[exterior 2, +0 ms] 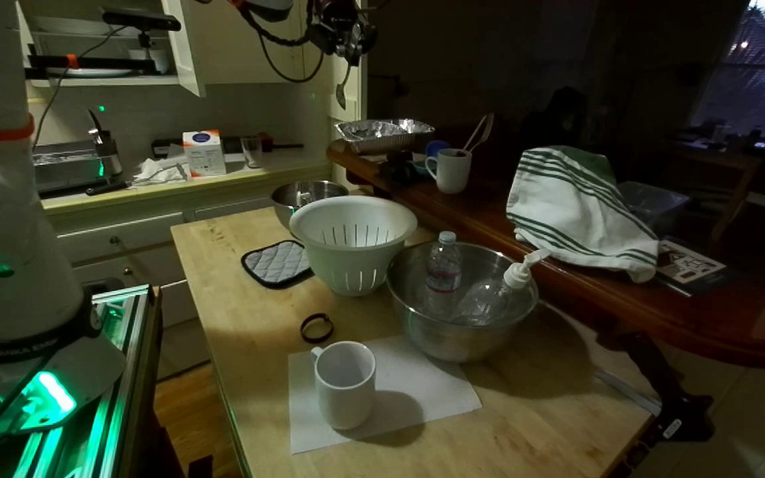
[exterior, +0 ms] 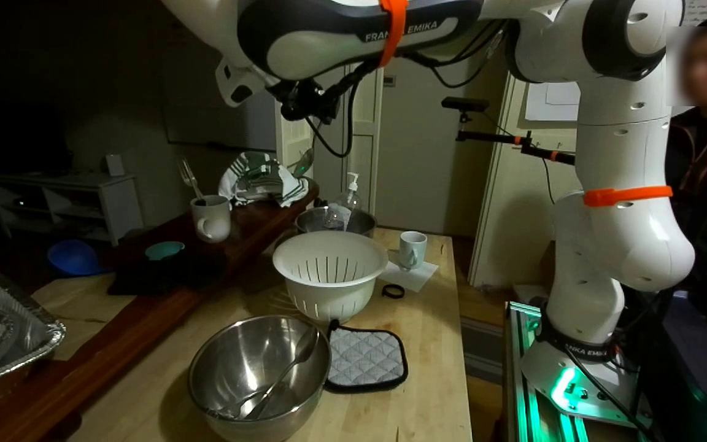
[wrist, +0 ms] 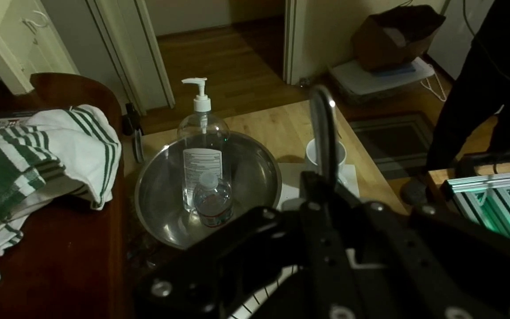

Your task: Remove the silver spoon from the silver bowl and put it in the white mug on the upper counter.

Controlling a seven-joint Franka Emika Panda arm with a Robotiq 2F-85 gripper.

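Gripping silver spoon (exterior 2: 340, 97): claw (wrist: 327, 187) closed on it, jaws nearly together, only spoon between. Spoon hangs below claw, in air, higher than upper counter (exterior 2: 741, 315), well apart from white mug (exterior: 211, 220). Mug upright on that counter, fork (exterior: 189, 175) leaning in it. Silver bowl (exterior: 224, 350) on lower worktop (exterior: 430, 393), another spoon (exterior: 306, 345) inside. White colander (exterior: 329, 301) just beside bowl, quilted pot holder (exterior: 366, 359) near both. Past colander, second steel bowl (exterior 2: 425, 335) holds pump bottle (wrist: 202, 159) and capped bottle (exterior 2: 443, 272). Beside that, another mug (exterior 2: 346, 395) stands upright on white paper (exterior 2: 439, 382).
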